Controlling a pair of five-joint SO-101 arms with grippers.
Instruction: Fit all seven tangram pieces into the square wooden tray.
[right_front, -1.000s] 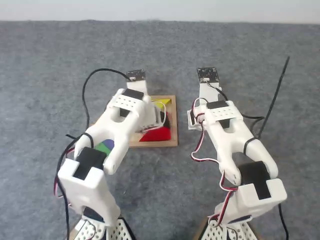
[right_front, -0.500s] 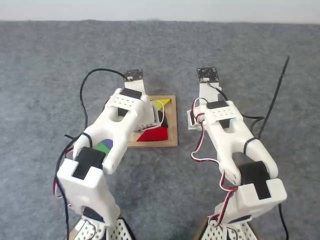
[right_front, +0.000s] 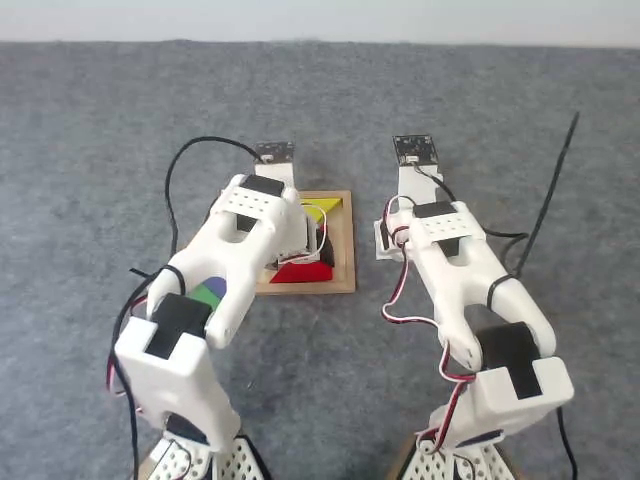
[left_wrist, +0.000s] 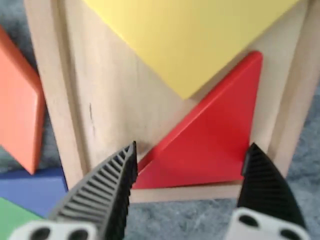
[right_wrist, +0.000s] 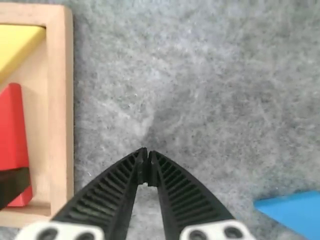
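Facing tray (left_wrist: 50, 75): left tool (left_wrist: 191, 150), spread wide over red triangle (left_wrist: 210, 145).
Right tool (right_wrist: 145, 152): pressed together; blue piece (right_wrist: 292, 212) near.

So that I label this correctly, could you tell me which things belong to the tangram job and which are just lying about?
Job: wooden tray, yellow piece, red triangle, orange piece, dark blue piece, green piece, light blue piece.
Lying about: grey mat.
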